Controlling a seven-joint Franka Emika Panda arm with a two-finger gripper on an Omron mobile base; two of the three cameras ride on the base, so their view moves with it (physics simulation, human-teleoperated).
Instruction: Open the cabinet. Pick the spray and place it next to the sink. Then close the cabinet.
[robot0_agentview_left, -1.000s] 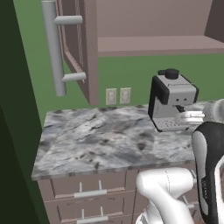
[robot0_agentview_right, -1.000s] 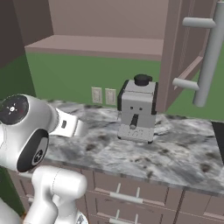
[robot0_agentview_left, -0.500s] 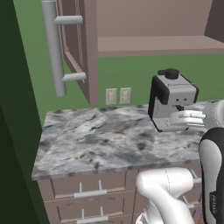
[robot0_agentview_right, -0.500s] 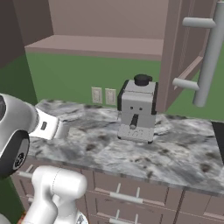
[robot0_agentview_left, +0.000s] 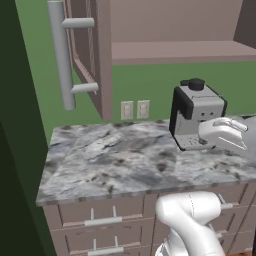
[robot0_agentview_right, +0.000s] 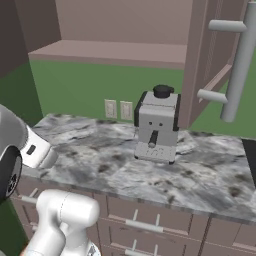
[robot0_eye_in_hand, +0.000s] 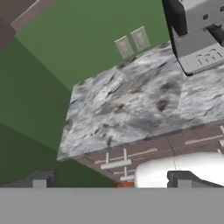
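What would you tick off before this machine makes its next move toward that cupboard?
1. Cabinet doors open: ok; the left door and right door stand swung out.
2. Spray located: cannot tell; the visible shelf looks bare.
3. Pincer free: ok; open, nothing between its tips.
4. Counter free for travel: ok, apart from the coffee machine.
5. Arm clear of the coffee machine: cannot tell; a white link looks close to it.
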